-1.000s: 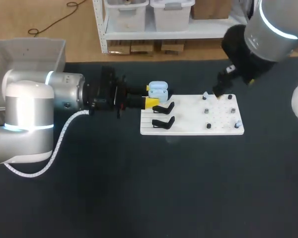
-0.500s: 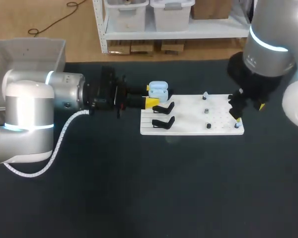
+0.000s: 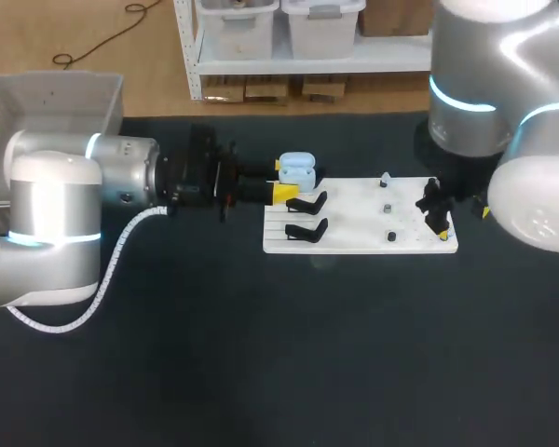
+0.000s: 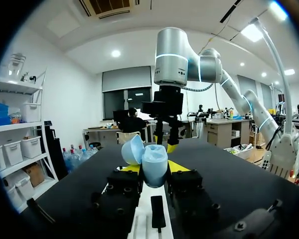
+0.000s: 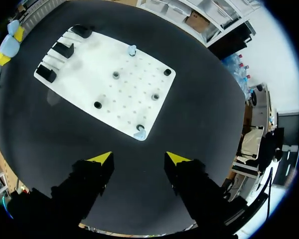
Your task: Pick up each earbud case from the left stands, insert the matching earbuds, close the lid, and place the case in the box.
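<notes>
- The left gripper (image 3: pixel 281 181), reaching in from 9 o'clock in the head view, holds a pale blue earbud case (image 3: pixel 298 169) between its yellow tips
- The case sits just off the 10 o'clock corner of the white board (image 3: pixel 354 240)
- In the left wrist view the fingers (image 4: pixel 132 168) press the case (image 4: pixel 154 164) from both sides, and its lid stands open; whether it rests on a stand cannot be told
- Three black stands (image 3: pixel 307 203) lie along the board's 9 o'clock edge, with nothing on them
- The right gripper (image 5: pixel 138 158) hangs part open with nothing between its fingers, above the board's 3 o'clock edge in the head view
- Two pale blue earbuds (image 5: pixel 132 50) stand on the board, one near 1 o'clock, the other (image 5: pixel 140 133) at the 4 o'clock corner, just ahead of the right fingers
- Small dark pegs (image 5: pixel 116 75) dot the board between them
- The box (image 3: pixel 56 86) sits at the table's (image 3: pixel 261 372) 10 o'clock corner, well apart from the board
</notes>
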